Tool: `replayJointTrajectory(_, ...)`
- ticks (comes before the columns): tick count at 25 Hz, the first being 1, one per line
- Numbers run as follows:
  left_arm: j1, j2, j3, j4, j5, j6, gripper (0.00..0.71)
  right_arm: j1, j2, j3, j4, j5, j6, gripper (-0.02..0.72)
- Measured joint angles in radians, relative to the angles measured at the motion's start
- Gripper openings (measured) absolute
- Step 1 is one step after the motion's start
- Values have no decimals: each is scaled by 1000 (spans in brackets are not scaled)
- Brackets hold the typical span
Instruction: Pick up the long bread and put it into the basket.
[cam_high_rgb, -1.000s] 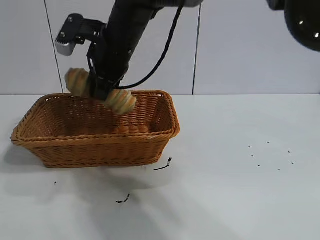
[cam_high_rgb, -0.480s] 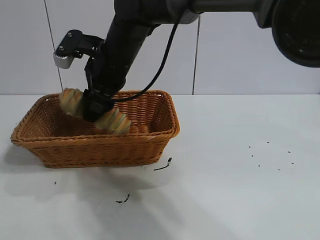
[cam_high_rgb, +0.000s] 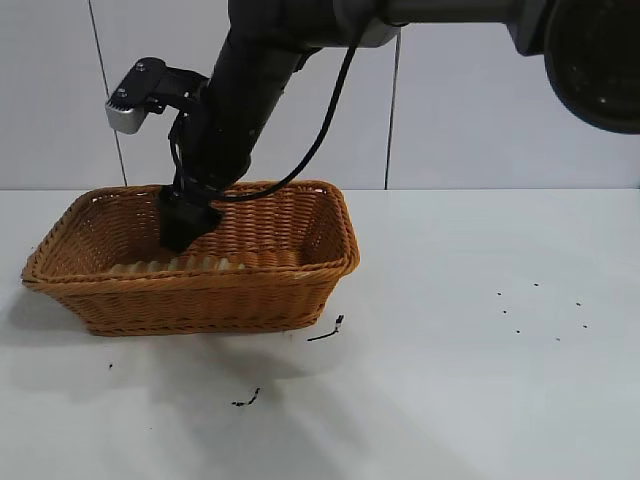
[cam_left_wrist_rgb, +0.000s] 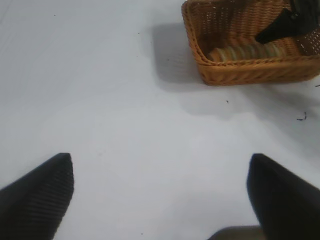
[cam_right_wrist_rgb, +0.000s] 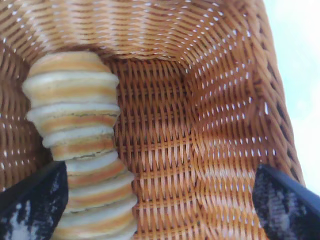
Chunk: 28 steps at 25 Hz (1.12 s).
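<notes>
The right gripper (cam_high_rgb: 185, 228) hangs inside the basket (cam_high_rgb: 300, 300), pointing steeply down, its two dark fingers (cam_right_wrist_rgb: 32, 205) spread wide with nothing between them. Just below it the long bread (cam_right_wrist_rgb: 80, 150) lies flat on the woven floor, along the basket's front wall, its tan and orange-brown ridges showing over the braided rim. The basket sits on a white table (cam_high_rgb: 480, 380), towards the left of the exterior view. The left gripper (cam_left_wrist_rgb: 160, 200) stays parked well away from the basket, its fingers wide apart and empty.
</notes>
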<state>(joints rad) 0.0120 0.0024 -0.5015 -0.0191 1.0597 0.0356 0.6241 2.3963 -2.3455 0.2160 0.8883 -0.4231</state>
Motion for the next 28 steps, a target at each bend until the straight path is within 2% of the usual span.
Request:
replayJointTrajectory(2,0,0,0,0,0,0,693,-10,-33,-17,-12,45,123,689)
replayJointTrajectory(5,0,0,0,0,0,0,693,-47,-48,-45,-15,120,239,689)
replayJointTrajectory(9,0,0,0,0,0,0,693,-136,-47,-50,-21,176,310,689)
replayJointTrajectory(21,0,0,0,0,0,0,693,-493,-47,-50,-57,299,326,689)
replayJointTrajectory(28,0,0,0,0,0,0,693,-577,-51,-50,-72,319,330,689)
